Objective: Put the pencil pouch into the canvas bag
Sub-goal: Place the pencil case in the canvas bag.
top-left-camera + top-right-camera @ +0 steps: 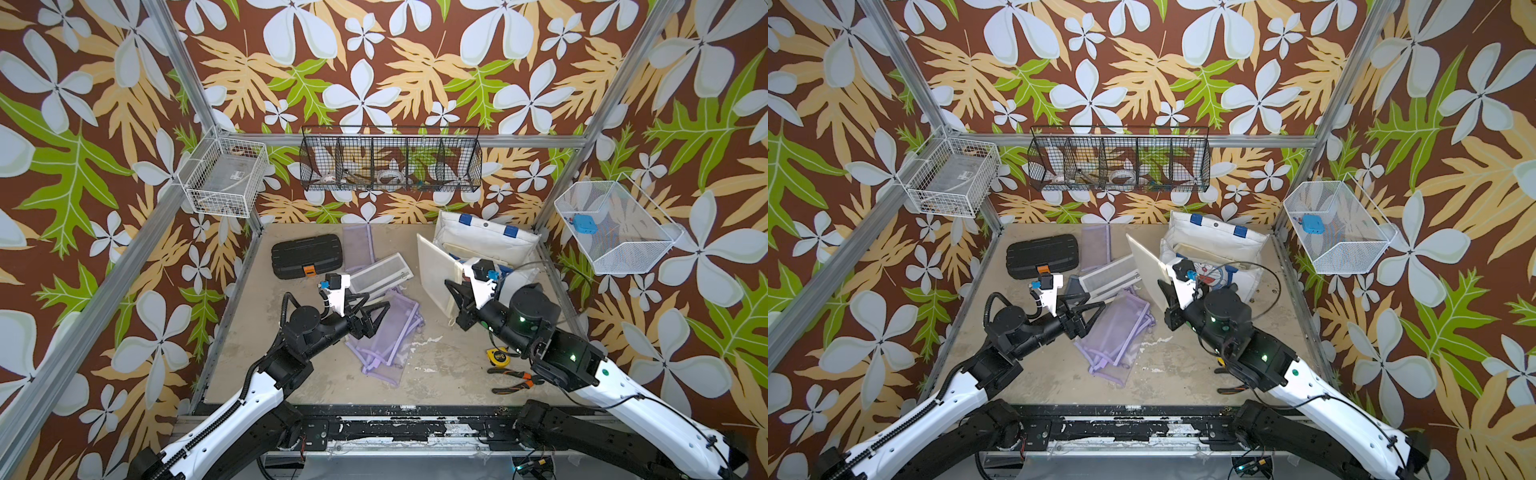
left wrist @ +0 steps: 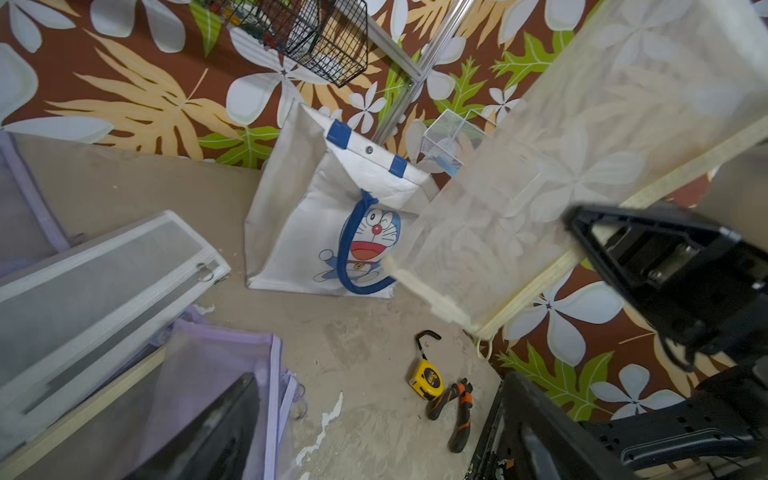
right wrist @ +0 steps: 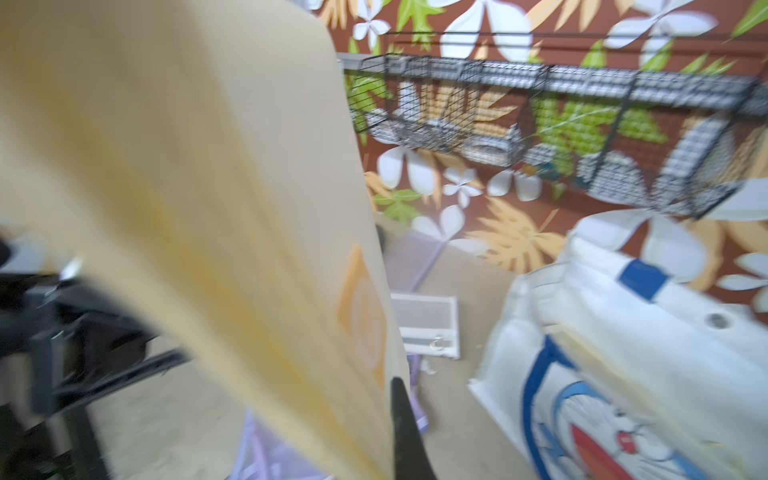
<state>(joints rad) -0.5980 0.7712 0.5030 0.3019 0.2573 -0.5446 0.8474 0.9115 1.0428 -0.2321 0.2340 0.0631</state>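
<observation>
On canvas bag (image 2: pixel 299 216), cartoon face (image 2: pixel 376 232) clearest from left wrist.

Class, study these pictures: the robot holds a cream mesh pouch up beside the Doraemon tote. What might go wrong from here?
1. The right hand pinches the cream pouch near one edge, so it may flop and snag on the rim of the canvas bag, whose mouth looks partly folded in.
2. The soft bag stands unsupported. A push might topple it, with the open left hand away over the purple pouches.
</observation>
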